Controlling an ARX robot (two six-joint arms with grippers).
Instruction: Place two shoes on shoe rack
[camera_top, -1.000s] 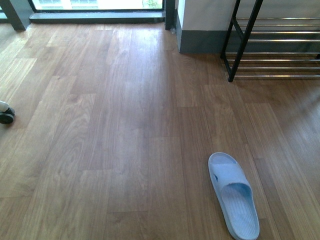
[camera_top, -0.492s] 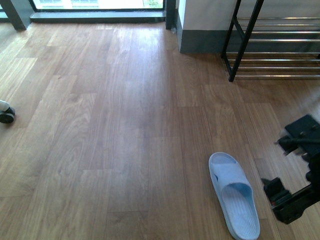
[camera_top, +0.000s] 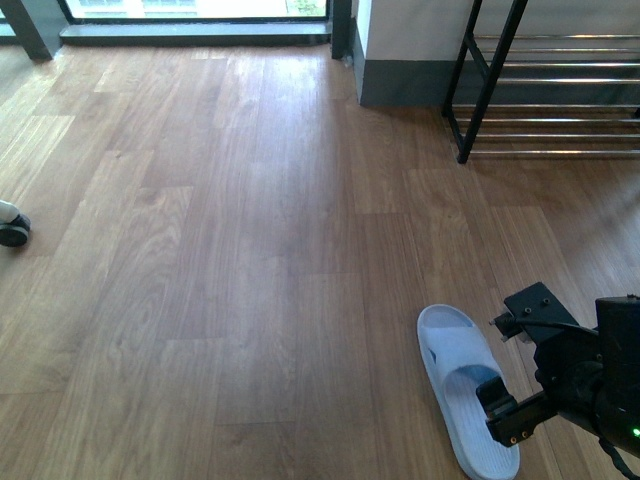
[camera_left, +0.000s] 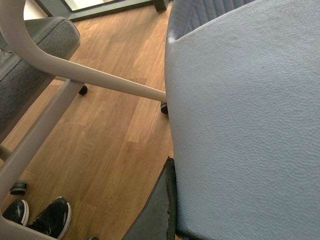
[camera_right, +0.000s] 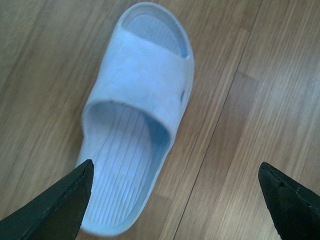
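At the front view's lower right, the right gripper (camera_top: 497, 362) hung spread wide over the slide (camera_top: 448, 345), grasping nothing.

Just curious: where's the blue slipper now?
The slipper lies on the floor, lower right in the front view, beside the right gripper, short of the shoe rack.
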